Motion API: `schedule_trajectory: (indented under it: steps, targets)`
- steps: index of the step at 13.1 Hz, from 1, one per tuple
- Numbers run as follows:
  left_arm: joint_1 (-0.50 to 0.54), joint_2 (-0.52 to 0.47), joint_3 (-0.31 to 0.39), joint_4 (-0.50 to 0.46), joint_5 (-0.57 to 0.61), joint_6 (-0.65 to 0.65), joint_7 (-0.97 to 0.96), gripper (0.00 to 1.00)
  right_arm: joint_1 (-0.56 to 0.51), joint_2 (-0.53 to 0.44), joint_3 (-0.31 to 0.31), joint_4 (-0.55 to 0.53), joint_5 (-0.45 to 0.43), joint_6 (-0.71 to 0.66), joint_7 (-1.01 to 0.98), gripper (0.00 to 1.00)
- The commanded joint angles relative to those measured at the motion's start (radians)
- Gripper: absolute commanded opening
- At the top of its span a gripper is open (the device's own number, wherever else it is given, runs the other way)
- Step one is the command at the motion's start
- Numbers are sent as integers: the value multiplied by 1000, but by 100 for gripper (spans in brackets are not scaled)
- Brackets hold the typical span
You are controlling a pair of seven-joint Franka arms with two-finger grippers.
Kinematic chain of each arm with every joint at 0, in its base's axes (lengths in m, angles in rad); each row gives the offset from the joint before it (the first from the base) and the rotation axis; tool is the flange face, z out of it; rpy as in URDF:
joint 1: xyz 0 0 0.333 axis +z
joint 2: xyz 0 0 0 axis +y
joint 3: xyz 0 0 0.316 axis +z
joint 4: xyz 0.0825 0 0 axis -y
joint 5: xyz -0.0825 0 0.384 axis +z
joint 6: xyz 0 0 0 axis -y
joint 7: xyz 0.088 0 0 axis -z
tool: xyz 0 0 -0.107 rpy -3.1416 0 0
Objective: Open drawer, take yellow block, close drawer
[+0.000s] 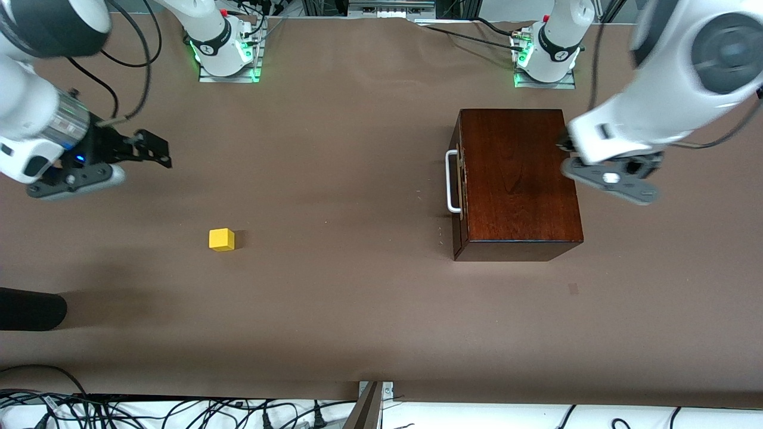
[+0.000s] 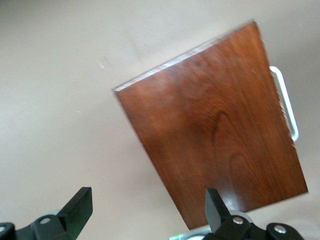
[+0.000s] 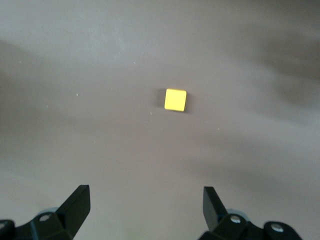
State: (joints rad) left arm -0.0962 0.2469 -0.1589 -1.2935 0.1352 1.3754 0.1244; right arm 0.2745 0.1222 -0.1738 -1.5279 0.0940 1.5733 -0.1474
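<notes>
The mahogany box (image 1: 518,179) stands toward the left arm's end of the table. Its drawer is pushed in flush, and the white bar handle (image 1: 452,182) faces the right arm's end. The box (image 2: 215,130) and handle (image 2: 286,102) also show in the left wrist view. The yellow block (image 1: 222,239) lies on the bare table toward the right arm's end, and shows in the right wrist view (image 3: 175,100). My left gripper (image 2: 148,205) is open and empty, up over the box's edge away from the handle (image 1: 569,155). My right gripper (image 1: 156,149) (image 3: 146,205) is open and empty, up in the air short of the block.
A dark rounded object (image 1: 30,308) juts in at the right arm's end, nearer the camera than the block. The arm bases (image 1: 226,50) (image 1: 545,56) stand along the table's top edge. Cables (image 1: 179,411) lie past the near edge.
</notes>
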Motion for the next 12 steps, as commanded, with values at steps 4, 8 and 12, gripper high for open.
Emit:
schedule_trajectory:
  steps: [4, 8, 12]
  targets:
    - [79, -230, 59, -272, -90, 166, -127, 100, -14, -46, -7, 5, -16, -41, -63, 100]
    - [104, -307, 75, -408, -128, 280, -131, 100, -12, -42, -7, 9, -20, -30, -64, 100]
    - [105, -304, 87, -418, -125, 291, -129, 100, -11, -41, -4, 8, -48, -18, -61, 100]
